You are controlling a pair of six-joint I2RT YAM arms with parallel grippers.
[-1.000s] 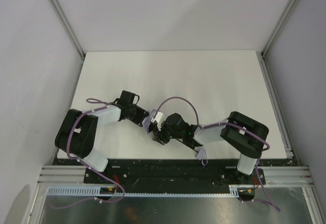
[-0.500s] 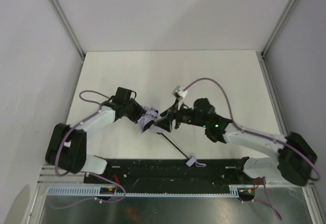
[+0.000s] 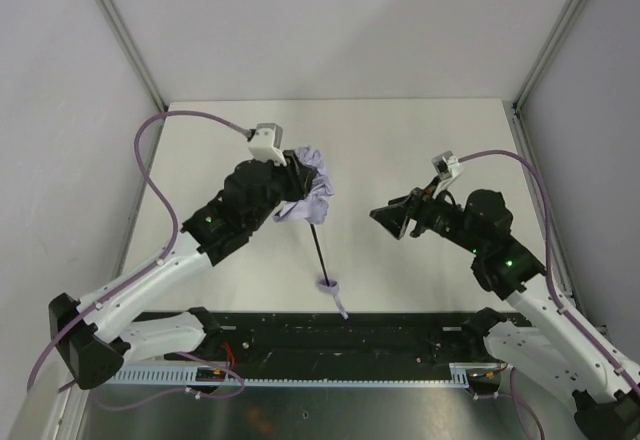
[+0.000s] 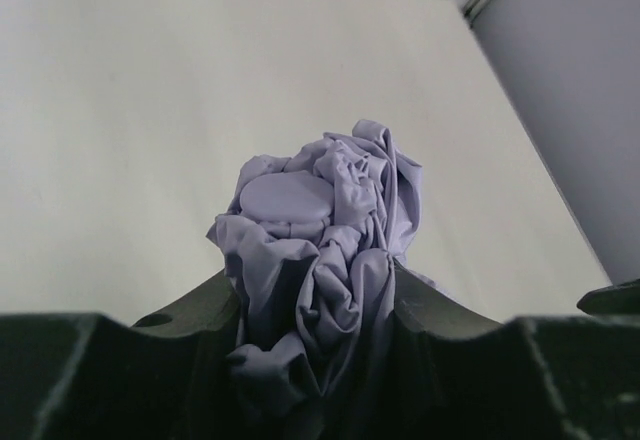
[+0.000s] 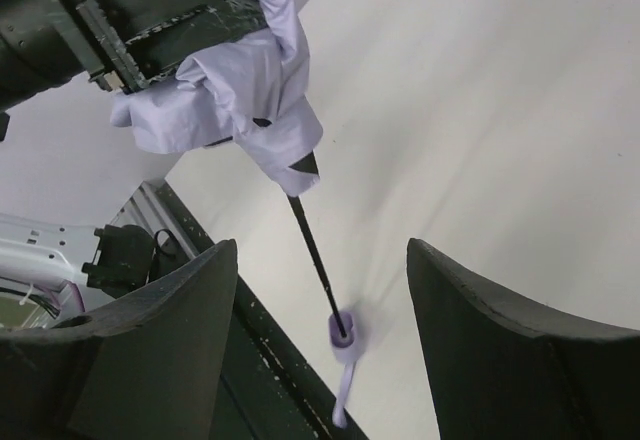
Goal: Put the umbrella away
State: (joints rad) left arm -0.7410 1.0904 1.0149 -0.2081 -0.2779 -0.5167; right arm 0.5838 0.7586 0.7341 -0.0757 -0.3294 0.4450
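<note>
The umbrella's bunched lavender canopy [image 3: 310, 192] is held above the table, with my left gripper [image 3: 292, 188] shut on the fabric. In the left wrist view the crumpled canopy [image 4: 310, 230] fills the gap between the left gripper's [image 4: 315, 300] dark fingers. The thin black shaft [image 3: 320, 252] hangs down from it to the small pale handle [image 3: 329, 286], whose loop [image 3: 342, 308] dangles near the table's front edge. My right gripper [image 3: 388, 216] stands open to the right of the shaft, holding nothing. The right wrist view looks between the open fingers [image 5: 160, 340] at the shaft [image 5: 312, 245] and handle [image 5: 342, 328].
The white table [image 3: 430, 150] is ringed by pale walls with metal frame posts [image 3: 125, 45]. A black base rail [image 3: 330, 335] runs along the near edge just below the handle. Lavender cables [image 3: 150, 170] loop from both arms.
My right gripper has opened, let go of the umbrella and drawn back to the right. The left arm has raised the canopy up and toward the back, and the shaft now hangs free.
</note>
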